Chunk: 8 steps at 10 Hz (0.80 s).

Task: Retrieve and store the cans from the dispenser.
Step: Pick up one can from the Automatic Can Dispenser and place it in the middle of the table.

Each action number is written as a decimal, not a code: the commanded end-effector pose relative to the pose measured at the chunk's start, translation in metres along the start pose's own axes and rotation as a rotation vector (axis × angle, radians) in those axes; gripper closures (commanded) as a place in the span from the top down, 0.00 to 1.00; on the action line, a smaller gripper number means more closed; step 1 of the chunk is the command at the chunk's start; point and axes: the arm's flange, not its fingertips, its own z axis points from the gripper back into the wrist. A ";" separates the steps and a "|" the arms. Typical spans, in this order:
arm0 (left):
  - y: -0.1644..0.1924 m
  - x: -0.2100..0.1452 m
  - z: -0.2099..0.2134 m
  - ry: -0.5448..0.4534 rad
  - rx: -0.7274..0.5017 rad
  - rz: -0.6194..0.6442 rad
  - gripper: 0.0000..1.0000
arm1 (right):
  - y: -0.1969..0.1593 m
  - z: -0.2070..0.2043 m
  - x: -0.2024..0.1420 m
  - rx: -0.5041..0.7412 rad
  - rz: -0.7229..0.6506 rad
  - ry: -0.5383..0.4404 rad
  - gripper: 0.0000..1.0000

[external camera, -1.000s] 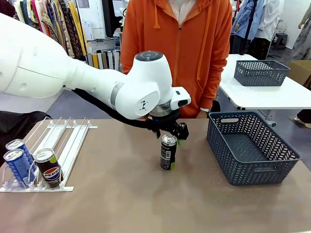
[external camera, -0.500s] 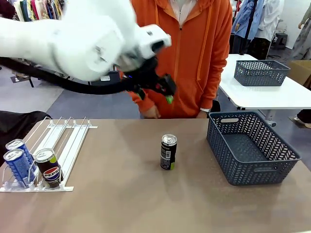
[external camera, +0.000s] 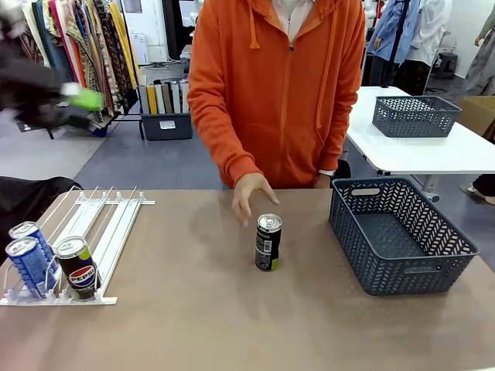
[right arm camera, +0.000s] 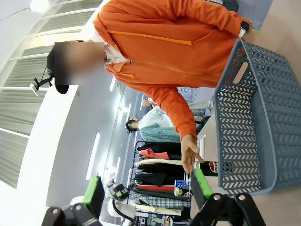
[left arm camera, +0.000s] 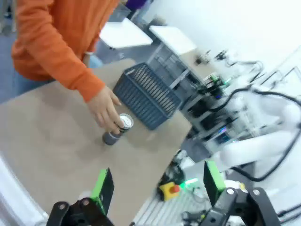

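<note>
Three cans [external camera: 29, 267] sit at the near end of the dispenser [external camera: 116, 224] on the left of the table [external camera: 193, 325], two blue and one black with a Pepsi logo, the black one and the front blue one against its front lip, the other blue one behind the first. A fourth can [external camera: 268, 242], black with a green accent, stands upright near the middle of the table, between the dispenser and the blue-grey basket [external camera: 402, 239] on the right, well apart from both. The person's hand [external camera: 249, 195] reaches down just beyond this can on its left; in the left wrist view the fingers lie against its silver top. The left gripper [left arm camera: 157, 183] is high above the table, its jaws spread wide with nothing between the green pads; in the front view it is a black and green blur at the far upper left. The right gripper [right arm camera: 148, 193] also stands wide and empty, off the table, with the basket lying beyond its fingers
</note>
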 end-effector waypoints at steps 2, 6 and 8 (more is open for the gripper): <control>0.092 -0.084 0.057 -0.168 -0.155 0.258 1.00 | 0.006 0.001 -0.001 0.000 -0.013 0.008 1.00; 0.137 -0.140 0.053 -0.198 -0.199 0.411 1.00 | 0.006 0.001 -0.001 0.000 -0.013 0.008 1.00; 0.148 -0.113 0.099 -0.250 -0.215 0.404 1.00 | 0.006 0.001 -0.001 0.000 -0.013 0.008 1.00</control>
